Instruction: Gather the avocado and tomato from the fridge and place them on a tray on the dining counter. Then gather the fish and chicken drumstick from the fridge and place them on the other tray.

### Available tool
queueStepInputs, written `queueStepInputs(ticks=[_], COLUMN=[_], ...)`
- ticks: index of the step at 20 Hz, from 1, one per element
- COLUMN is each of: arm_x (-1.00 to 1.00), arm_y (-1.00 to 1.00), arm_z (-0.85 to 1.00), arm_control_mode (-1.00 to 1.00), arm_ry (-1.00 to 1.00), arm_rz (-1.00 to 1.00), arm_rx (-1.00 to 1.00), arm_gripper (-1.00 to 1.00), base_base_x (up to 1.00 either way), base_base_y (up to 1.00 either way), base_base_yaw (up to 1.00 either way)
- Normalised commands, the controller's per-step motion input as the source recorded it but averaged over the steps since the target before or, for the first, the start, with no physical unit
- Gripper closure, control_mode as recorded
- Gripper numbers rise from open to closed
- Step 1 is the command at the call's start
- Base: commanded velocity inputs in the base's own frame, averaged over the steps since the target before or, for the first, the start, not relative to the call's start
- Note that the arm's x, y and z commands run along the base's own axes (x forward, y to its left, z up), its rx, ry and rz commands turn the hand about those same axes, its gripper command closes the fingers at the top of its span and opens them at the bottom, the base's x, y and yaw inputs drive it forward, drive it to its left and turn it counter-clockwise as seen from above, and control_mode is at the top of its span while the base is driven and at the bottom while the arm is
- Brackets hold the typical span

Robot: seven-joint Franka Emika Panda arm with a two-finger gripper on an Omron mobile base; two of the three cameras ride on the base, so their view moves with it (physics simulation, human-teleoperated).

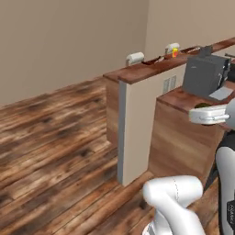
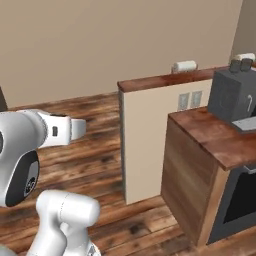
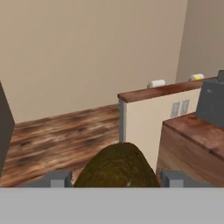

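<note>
Brown-green and rough-skinned, the avocado (image 3: 117, 166) sits between my two fingertips (image 3: 56, 179) in the hand view, so my gripper (image 3: 114, 178) is clasped on it, jaws standing wide around its bulk. I carry it in the air over the plank floor (image 3: 61, 131), on the near side of the dining counter (image 3: 153, 92), not yet above its top. That counter's reddish-brown top runs along a pale end wall (image 2: 145, 145) with two outlets (image 2: 190, 100). White stool cushions (image 1: 135, 58) show just beyond the counter. On its top, from the left base view, lies something small and yellow-orange (image 1: 175, 52); I cannot tell whether it rests in a tray. Lower than the counter and nearer me stands a worktop (image 2: 220, 135) bearing a dark grey box-like appliance (image 2: 232, 95).
</note>
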Motion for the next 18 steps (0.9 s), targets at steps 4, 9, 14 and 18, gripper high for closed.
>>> queueStepInputs(ticks=[4,9,14,18], arm_x=[0.00,0.00,0.00,0.00], arm_y=[0.00,0.00,0.00,0.00], arm_z=[0.00,0.00,0.00,0.00], arm_control_mode=[1.00,1.00,1.00,1.00], arm_ry=[0.00,0.00,0.00,0.00], arm_rz=[0.00,0.00,0.00,0.00], arm_rx=[0.00,0.00,0.00,0.00], arm_gripper=[1.00,1.00,1.00,1.00], base_base_x=[-0.48,0.40,1.00,1.00], base_base_y=[1.00,1.00,1.00,1.00], base_base_yaw=[-0.18,-0.19,-0.16,-0.15])
